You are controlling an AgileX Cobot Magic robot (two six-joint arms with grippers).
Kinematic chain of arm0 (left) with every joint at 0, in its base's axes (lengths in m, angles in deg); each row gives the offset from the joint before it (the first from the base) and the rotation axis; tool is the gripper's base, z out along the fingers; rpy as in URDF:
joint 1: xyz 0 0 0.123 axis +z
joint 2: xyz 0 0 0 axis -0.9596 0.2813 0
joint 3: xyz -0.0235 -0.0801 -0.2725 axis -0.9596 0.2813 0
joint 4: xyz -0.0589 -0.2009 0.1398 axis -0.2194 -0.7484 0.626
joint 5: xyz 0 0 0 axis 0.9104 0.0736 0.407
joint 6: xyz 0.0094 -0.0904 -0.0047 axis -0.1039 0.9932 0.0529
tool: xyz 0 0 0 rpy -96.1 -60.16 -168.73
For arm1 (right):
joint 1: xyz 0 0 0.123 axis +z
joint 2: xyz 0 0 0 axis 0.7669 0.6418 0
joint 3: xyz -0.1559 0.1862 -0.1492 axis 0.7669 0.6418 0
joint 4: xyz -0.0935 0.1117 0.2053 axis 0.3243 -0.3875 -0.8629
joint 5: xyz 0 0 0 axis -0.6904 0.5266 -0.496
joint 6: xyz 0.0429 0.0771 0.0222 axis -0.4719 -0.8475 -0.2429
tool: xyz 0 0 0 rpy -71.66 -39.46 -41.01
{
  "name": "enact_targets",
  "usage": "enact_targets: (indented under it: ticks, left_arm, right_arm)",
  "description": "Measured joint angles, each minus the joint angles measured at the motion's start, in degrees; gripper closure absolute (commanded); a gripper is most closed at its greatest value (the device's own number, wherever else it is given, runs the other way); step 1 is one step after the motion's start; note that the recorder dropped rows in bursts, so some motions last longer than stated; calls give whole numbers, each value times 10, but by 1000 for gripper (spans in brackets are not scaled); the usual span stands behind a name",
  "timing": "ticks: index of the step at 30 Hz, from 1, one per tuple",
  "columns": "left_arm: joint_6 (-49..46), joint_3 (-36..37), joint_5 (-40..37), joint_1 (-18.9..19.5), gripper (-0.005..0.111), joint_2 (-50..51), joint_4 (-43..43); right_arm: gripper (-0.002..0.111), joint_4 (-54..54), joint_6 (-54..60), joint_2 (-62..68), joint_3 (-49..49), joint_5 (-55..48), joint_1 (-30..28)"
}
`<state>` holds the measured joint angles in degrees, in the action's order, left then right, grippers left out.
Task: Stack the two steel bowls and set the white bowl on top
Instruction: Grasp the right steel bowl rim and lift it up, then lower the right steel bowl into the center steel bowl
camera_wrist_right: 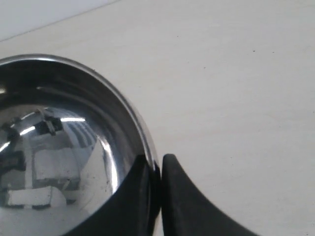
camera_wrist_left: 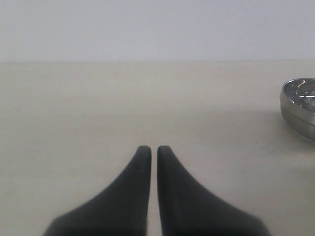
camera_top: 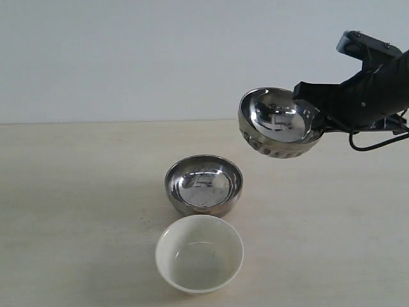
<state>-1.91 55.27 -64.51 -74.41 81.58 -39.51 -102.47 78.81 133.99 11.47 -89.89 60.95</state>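
Note:
My right gripper (camera_top: 313,110) is shut on the rim of the ribbed steel bowl (camera_top: 278,123), which hangs in the air, tilted, up and to the right of the other bowls. In the right wrist view one finger lies inside that bowl (camera_wrist_right: 59,142) and one outside, the gripper (camera_wrist_right: 156,162) clamped on the rim. The smooth steel bowl (camera_top: 204,185) stands on the table at the centre; its edge (camera_wrist_left: 300,105) shows in the left wrist view. The white bowl (camera_top: 199,253) sits right in front of it. My left gripper (camera_wrist_left: 150,150) is shut and empty, high over bare table.
The pale wooden table (camera_top: 77,204) stretches wide to the left of the bowls. A plain light wall (camera_top: 128,57) rises behind the table's back edge. A black cable (camera_top: 377,144) loops under my right arm.

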Motion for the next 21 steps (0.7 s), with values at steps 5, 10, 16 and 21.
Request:
enact_targets:
  ticks: [5, 10, 16, 21]
  left_arm:
    - [0, 0, 0, 0, 103, 0, 0]
    - [0, 0, 0, 0, 103, 0, 0]
    - [0, 0, 0, 0, 103, 0, 0]
    - [0, 0, 0, 0, 103, 0, 0]
  right_arm:
    - [108, 1, 15, -8, -8, -37, 3]
    - [108, 4, 24, -8, -25, -52, 38]
    - [108, 4, 17, -7, -63, -56, 93]
    - [108, 2, 10, 31, -107, -84, 132]
